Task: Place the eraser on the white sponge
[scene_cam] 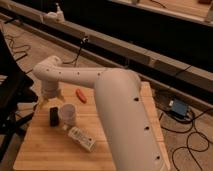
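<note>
The eraser [53, 116], a small black block, lies on the wooden table [45, 150] near its left edge, just left of the white cup [67, 114]. My gripper [48, 99] hangs from the white arm [115, 100] over the table's far left corner, a little above and behind the eraser and apart from it. The white sponge does not show; it may be hidden behind the arm.
An orange carrot-like piece [81, 95] lies behind the cup. A white labelled bottle [82, 139] lies in front of the cup. The arm covers the table's right half. Cables and a blue box [178, 108] lie on the floor at the right.
</note>
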You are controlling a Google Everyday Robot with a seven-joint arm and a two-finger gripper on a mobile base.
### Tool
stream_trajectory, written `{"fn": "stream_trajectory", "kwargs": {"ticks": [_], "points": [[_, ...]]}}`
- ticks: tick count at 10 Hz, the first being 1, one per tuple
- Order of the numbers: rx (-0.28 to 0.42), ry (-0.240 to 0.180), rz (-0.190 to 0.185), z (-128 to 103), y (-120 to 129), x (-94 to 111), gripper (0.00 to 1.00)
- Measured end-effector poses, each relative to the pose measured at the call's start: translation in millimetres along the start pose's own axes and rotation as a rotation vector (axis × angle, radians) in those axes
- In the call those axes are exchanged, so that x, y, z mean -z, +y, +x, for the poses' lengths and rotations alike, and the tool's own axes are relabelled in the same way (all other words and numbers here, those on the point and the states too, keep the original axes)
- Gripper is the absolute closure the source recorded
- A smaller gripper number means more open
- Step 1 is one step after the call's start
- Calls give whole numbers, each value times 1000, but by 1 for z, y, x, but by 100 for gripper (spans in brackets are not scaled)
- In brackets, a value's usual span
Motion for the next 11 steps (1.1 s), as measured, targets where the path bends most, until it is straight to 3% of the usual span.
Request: {"fn": "stream_trajectory", "kwargs": {"ticks": [3,7,10,11], "points": [[33,38,-32,1,19,-34,25],[27,107,-90,14,30,-81,25],[26,151,-92,21,31,-102,25],[21,161,-81,22,26,-106,32]]}}
